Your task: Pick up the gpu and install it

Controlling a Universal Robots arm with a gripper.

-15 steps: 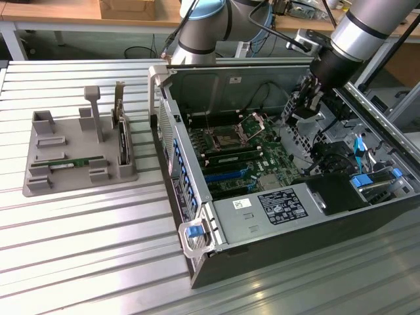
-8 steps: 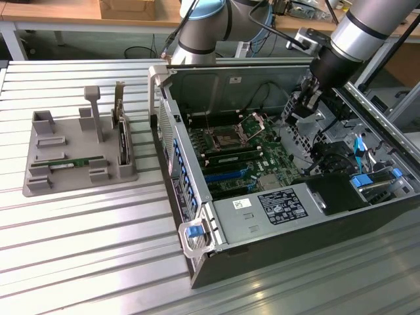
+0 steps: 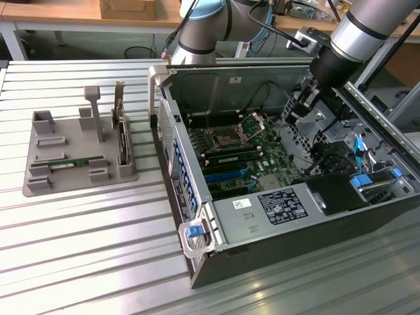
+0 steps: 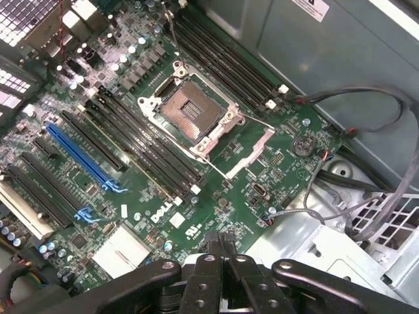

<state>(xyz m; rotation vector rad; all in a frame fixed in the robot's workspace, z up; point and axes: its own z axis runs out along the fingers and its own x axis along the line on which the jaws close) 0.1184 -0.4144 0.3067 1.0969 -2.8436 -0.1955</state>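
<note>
Now my gripper (image 3: 296,113) is pinched together, holding nothing, over the computer case (image 3: 275,216); the gpu (image 3: 75,162) lies far off at nine o'clock on the gray holder (image 3: 39,187).

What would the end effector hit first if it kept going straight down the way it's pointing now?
Probably the green motherboard inside the open computer case. The shut end effector points down at the board's edge, beside the empty CPU socket. Depth is unclear, so the grey metal chassis floor next to it is possible.
</note>
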